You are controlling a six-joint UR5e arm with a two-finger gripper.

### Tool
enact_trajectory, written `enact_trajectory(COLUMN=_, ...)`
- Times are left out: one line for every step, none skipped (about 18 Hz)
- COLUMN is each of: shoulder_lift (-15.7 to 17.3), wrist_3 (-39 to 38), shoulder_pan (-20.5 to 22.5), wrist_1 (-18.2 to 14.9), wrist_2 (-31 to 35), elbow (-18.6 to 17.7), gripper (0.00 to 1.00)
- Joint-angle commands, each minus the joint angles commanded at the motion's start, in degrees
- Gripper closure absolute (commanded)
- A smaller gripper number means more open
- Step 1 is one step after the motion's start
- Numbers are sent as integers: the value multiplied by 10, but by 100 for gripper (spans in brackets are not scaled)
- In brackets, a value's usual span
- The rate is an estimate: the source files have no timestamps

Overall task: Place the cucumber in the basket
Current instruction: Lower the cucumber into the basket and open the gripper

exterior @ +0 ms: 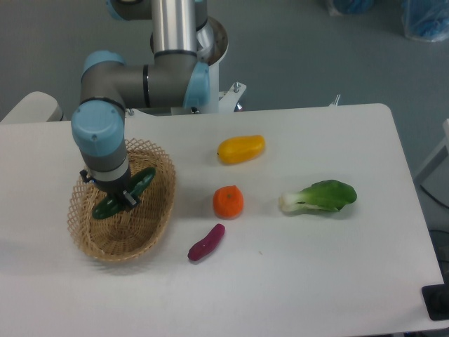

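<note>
The cucumber (126,193), long, slim and dark green, was held slanted above the basket's floor, one end low at the near left, the other raised toward the far right; its middle was hidden. The basket, an oval of tan wicker with a looped rim, sat at the table's left.

Over the oval tan woven wicker basket (151,232) on the white surface (316,274), the arm's pincer (126,195) grips the long, slim, dark green cucumber (144,180), which slants across the basket's inside.
</note>
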Motion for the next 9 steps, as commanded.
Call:
enact_trajectory(shoulder_lift=-1, wrist_3=1, shoulder_pan=0, wrist_1=2, wrist_2=1, elbow=-1, gripper=44)
enact_trajectory(shoulder_lift=-3, wrist_3=3, shoulder_pan=0, wrist_1=4, wrist_2=2, elbow=-6, gripper=34)
enact_trajectory(shoulder_lift=-2, wrist_3=5, shoulder_pan=0, wrist_1=4, wrist_2=3, elbow=-9, gripper=27)
enact_trajectory(shoulder_lift=-2, wrist_3=8, shoulder_pan=0, wrist_1=4, wrist_2=3, elbow=-8, gripper=15)
enact_trajectory(shoulder_lift=-1, wrist_3=9, shoulder_pan=0, wrist_1=4, wrist_2=3, elbow=-6, gripper=5)
enact_trajectory(shoulder_lift=0, wrist_3=9, shoulder_pan=0, wrist_1=4, wrist_2=3, elbow=-4, gripper=1)
enact_trajectory(shoulder_lift=2, wrist_3=9, shoulder_pan=1, wrist_1=4, wrist_2=4, elbow=-2, gripper=0)
enact_trajectory(shoulder_lift=3, wrist_3=9, shoulder_pan=1, wrist_1=4, wrist_2=4, elbow=1, gripper=0)
enact_trajectory(shoulder_lift=4, wrist_3=9, shoulder_pan=2, wrist_1=4, wrist_2=4, elbow=3, gripper=0)
